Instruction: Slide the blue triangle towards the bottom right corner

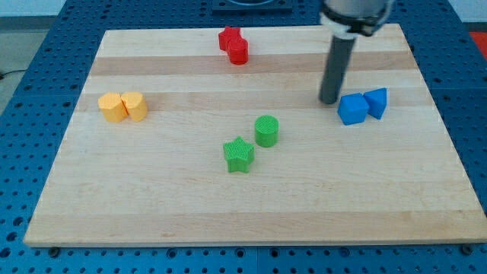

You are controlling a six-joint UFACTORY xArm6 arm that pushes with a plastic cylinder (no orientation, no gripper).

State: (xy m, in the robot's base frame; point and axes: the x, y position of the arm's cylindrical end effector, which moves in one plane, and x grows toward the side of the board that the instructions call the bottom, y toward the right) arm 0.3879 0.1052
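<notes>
Blue triangle sitting near the board's right edge, at about 2 o'clock from the board's centre, touching a blue cube on its 9 o'clock side. Looking small, rigid and light, likely plastic with ribbed faces; probably sliding easily on the smooth wood, and prone to spinning off line if pushed off-centre because of the wedge shape. No taking hold possible here: pushing only, best against the face at roughly 11 o'clock of the triangle, so as to be driving it toward 5 o'clock and the bottom right corner.

My tip resting on the board just at 9 to 10 o'clock of the blue cube, close beside it, with the cube lying between tip and triangle. No pincer fitted, only the bare rod, so nothing parting or closing. Judging the tip wrongly placed for a clean push yet: shoving from here risking carrying the cube along.

Farther out, green cylinder and green star lying near the centre, at 8 o'clock of the triangle. Red blocks sitting at the top edge, two yellow blocks far off at 9 o'clock. Wooden board lying on a blue perforated table.
</notes>
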